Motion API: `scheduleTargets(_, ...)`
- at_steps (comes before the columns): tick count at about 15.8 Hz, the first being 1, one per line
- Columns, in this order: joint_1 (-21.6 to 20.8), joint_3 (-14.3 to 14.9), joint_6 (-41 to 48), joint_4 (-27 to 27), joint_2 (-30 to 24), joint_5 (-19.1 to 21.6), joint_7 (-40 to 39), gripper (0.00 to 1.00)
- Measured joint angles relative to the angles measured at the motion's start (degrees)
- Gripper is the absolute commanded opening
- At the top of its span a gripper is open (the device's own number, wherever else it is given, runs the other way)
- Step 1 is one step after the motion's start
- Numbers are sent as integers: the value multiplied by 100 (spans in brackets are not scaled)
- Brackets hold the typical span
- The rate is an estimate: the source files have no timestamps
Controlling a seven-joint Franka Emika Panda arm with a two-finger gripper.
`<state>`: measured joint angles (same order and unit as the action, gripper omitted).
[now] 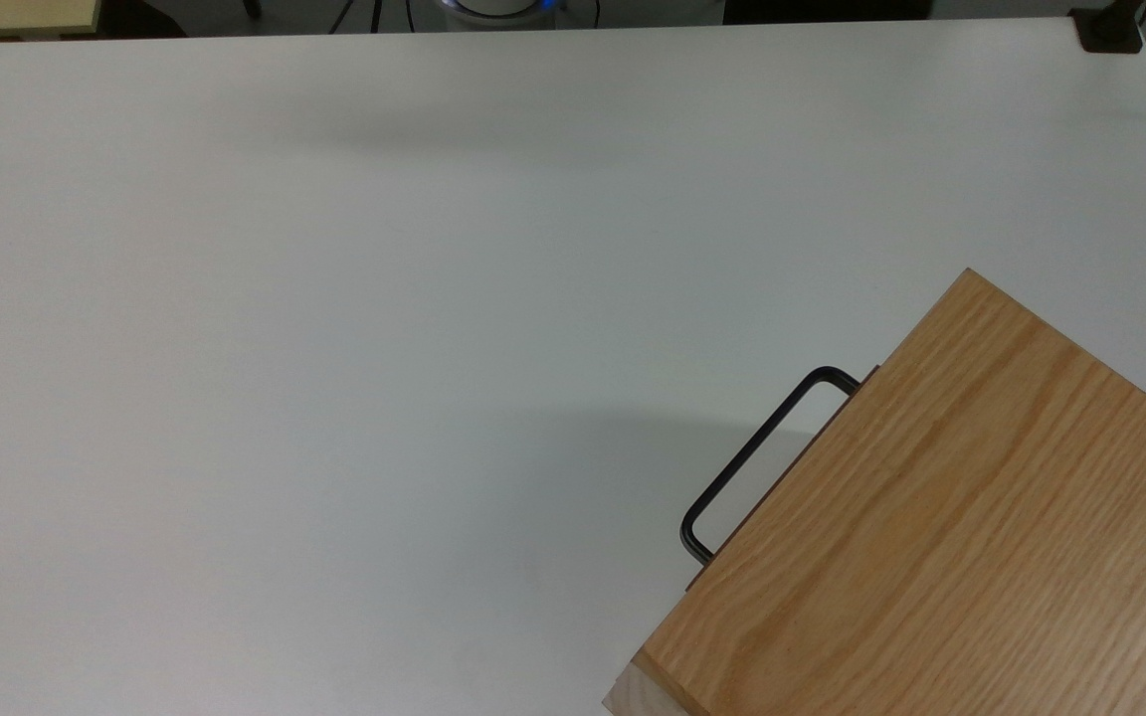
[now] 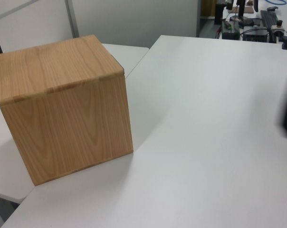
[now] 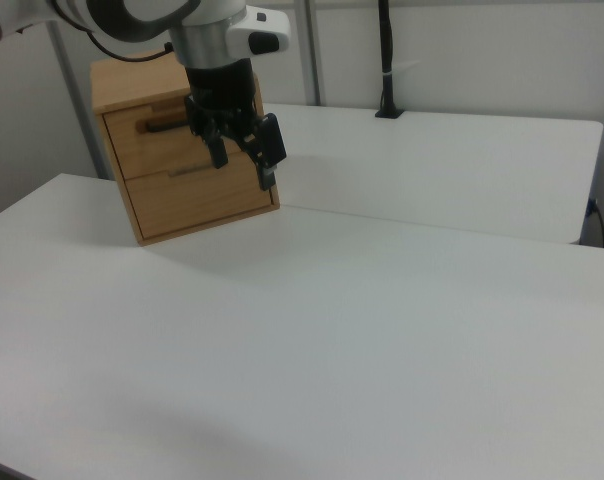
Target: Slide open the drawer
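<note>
Hanging in front of the cabinet (image 3: 182, 170), gripper (image 3: 244, 155) is open, holding nothing. Drawer (image 3: 147, 140) shut, top of cabinet front, well behind gripper toward the right view's left; handle (image 1: 747, 462) runs level.

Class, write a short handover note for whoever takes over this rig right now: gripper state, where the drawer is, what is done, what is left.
Gripper: open, holding nothing, hanging in front of the cabinet face in the right view, clear of the table.
Drawer: upper one in the cabinet, looks shut, front flush with the cabinet face. Its black handle sticks out toward the top view's left.
Done: the arm is still well away from the cabinet; handle not yet gripped.
Left: close on the handle and slide the drawer out.
</note>
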<state>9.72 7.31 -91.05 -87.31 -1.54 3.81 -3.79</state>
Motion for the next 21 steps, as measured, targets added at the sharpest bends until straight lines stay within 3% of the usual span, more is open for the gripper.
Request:
scheduleTargets(15,-7,-189,206,-56,21,26,-2,100)
scheduleTargets(21,-8,-218,303,-56,43,1143,605,100)
